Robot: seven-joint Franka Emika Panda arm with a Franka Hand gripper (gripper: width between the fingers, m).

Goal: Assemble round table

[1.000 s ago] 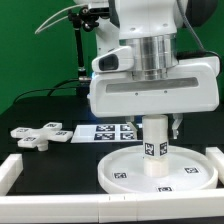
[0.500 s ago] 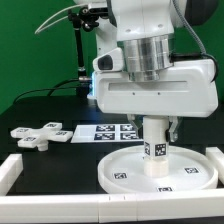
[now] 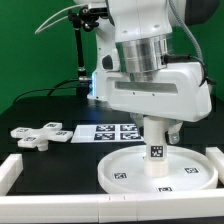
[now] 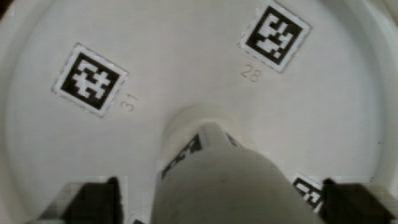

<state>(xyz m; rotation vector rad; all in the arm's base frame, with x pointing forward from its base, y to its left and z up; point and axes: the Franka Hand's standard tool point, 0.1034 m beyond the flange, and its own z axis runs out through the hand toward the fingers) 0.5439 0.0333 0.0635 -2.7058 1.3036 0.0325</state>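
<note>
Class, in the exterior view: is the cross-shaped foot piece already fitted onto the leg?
No, the cross-shaped foot piece lies on the table, apart from the leg.

Surroundings lying on and around a matte black desk (image 3: 25, 152).

A thin, flat white marker board (image 3: 104, 133) printed with black-and-white square tags is lying flat toward the back of the desk, only partly showing. White straight border rails are fencing the surface: a long front rail (image 3: 60, 206) is running along the near edge, a side rail (image 3: 8, 172) is sitting at the exterior view's left, and another side rail (image 3: 216, 158) at the exterior view's right. A green backdrop (image 3: 30, 60) is hanging behind, with a slim black upright stand (image 3: 80, 55) standing before it.
</note>
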